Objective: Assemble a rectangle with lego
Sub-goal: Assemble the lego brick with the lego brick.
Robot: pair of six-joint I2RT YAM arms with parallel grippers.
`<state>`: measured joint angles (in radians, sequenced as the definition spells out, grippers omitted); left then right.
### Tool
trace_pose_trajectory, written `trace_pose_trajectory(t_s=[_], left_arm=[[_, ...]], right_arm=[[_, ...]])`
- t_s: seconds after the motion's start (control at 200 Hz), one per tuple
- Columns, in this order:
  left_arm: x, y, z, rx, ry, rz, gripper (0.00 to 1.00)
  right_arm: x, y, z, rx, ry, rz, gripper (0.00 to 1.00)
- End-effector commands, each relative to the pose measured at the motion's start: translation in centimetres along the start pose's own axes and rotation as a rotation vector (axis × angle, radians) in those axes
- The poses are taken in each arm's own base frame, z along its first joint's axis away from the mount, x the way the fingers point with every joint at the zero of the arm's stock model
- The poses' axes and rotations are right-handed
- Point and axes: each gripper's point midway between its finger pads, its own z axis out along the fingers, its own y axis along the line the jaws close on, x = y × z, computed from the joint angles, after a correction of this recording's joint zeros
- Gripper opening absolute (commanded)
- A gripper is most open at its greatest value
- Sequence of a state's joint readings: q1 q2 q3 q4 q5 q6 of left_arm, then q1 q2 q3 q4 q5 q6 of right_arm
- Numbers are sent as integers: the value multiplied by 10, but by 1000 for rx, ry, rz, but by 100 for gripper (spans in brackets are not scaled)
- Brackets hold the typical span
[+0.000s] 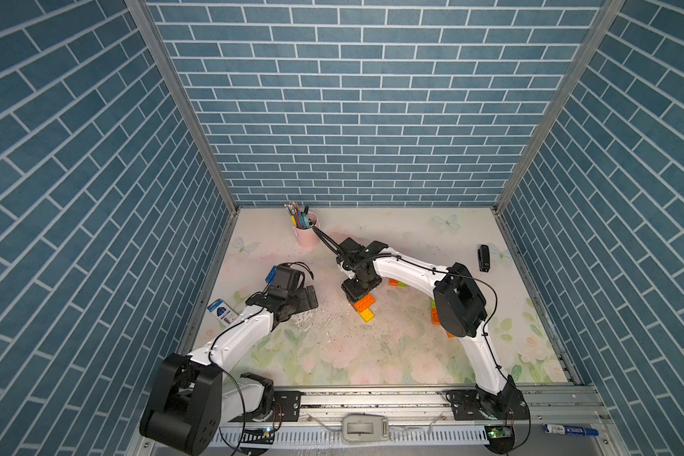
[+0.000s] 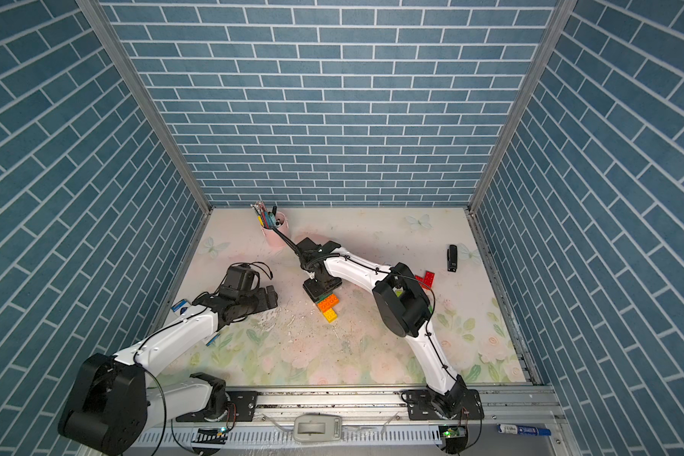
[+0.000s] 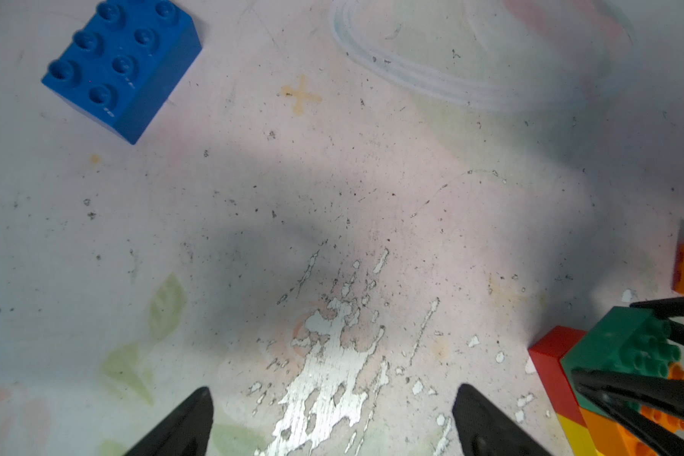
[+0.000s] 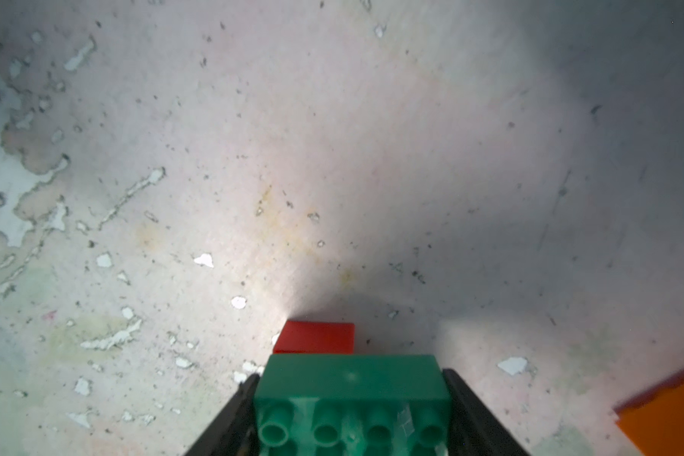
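The right gripper (image 4: 350, 377) is closed on a dark green glossy plastic 2x4 brick (image 4: 352, 418). Its black fingers (image 4: 470, 414) lie flat against the brick's two smooth end faces, which leaves the studded top clear and the underside free to press down. The brick is held level over the small stack in the middle of the table. A red plastic brick (image 4: 316, 337) pokes out just beneath it, and in a top view an orange studded brick (image 1: 364, 303) and a yellow studded brick (image 1: 367, 314) lie stepped below. The green piece looks meant as the next part of the rectangle, but whether its studs have engaged cannot be told. The left gripper (image 3: 334, 393) hovers empty with its jaws wide, probably held aside to stay clear of the build. Below it is a worn patch of the matte floral-printed table cover (image 3: 332, 347), where the print has flaked to pale specks. A blue blocky 2x4 brick (image 3: 123, 67) rests studs-up nearby, well apart from the stack, and is a likely next pick. Two flat red bricks (image 2: 427, 278) lie loose beyond the right arm.
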<state>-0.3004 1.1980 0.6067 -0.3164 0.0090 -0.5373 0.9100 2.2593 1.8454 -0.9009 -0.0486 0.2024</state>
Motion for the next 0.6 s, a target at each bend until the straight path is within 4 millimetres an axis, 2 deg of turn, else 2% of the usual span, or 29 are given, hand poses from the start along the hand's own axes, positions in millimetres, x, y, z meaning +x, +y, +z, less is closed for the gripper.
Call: trace_pose_trajectory(t_s=[0.0, 0.11, 0.235, 0.405, 0.595], left_arm=[[0, 1, -1, 3, 0, 2, 96], [-1, -1, -3, 19, -7, 3, 97], [-3, -4, -3, 28, -4, 3, 97], [-6, -6, -4, 28, -6, 6, 97], [-5, -3, -7, 19, -12, 8, 97]], right_arm=[[71, -22, 80, 97, 278, 15, 0], [41, -15, 52, 46, 112, 3, 0], [20, -11, 30, 35, 56, -16, 0], [31, -11, 47, 41, 113, -22, 0], [57, -17, 73, 61, 209, -1, 0]])
